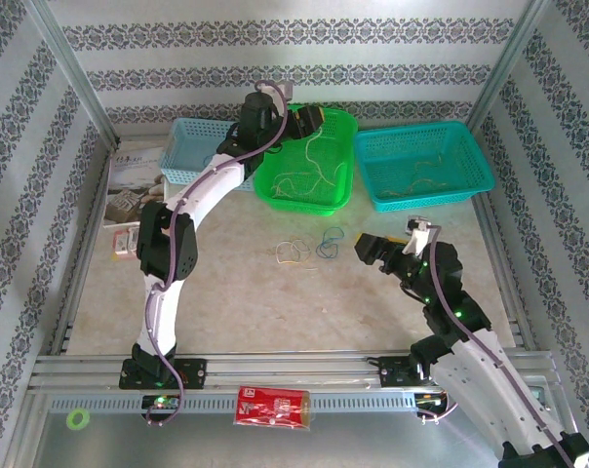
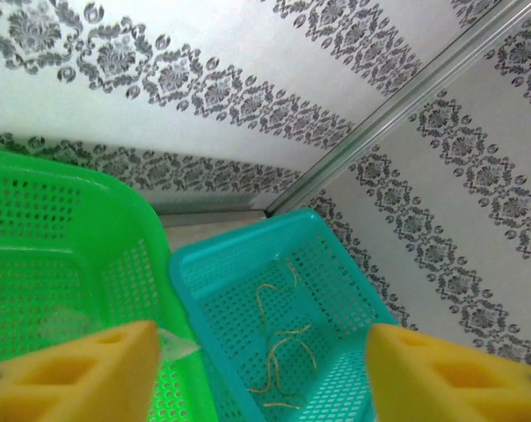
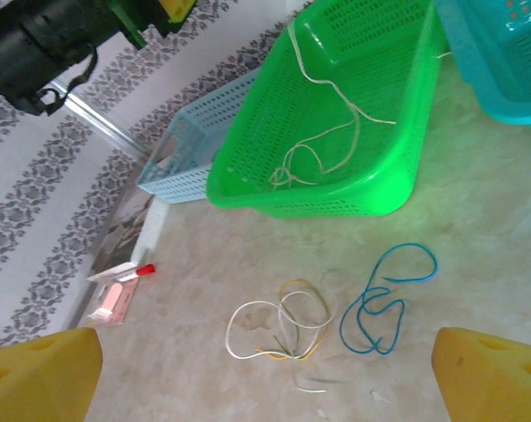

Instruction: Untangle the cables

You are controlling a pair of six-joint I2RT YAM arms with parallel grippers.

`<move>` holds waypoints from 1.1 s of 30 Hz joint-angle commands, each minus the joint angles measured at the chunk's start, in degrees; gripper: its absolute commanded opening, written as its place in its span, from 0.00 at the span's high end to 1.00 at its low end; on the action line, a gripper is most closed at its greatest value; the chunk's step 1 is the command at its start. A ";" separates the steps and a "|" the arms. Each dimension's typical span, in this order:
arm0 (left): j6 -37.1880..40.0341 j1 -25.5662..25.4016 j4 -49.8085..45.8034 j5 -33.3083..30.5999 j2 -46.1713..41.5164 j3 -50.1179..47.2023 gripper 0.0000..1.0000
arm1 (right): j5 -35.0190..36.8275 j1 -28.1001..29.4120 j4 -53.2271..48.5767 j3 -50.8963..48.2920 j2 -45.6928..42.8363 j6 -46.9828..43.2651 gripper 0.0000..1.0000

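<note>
Right end effector [image 3: 265, 365] spread facing cables [image 3: 371, 290]; left end effector [image 2: 261, 352] spread over green basket [image 2: 72, 246].

Patterned striped walls [image 1: 294, 49], aluminium corner posts [image 1: 72, 68], mottled beige tabletop [image 1: 255, 302].

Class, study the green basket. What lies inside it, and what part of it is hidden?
A few thin pale cords lie loose on the floor of the green basket. In the top view the left arm covers its far left corner.
</note>
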 commanded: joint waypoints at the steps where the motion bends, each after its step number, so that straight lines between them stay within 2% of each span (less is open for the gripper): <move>1: 2.66 0.29 0.49 -1.78 -3.67 -0.39 0.27 | -7.15 -1.82 0.38 2.76 0.80 1.58 0.05; 9: 2.05 0.29 2.96 -0.51 -8.73 -5.79 0.01 | -11.07 -4.81 0.53 4.62 2.80 3.56 0.10; 19: -1.04 0.24 7.61 0.81 -23.28 -25.85 0.00 | -13.42 -5.74 -0.67 4.46 5.93 4.33 0.18; 28: 2.48 0.30 -2.62 1.15 -37.95 -43.72 0.00 | -9.94 -5.57 1.57 2.87 6.55 6.68 0.26; 33: 6.16 -0.21 -10.29 0.01 -42.89 -50.12 0.00 | -8.19 -4.44 2.05 0.64 6.45 7.88 0.30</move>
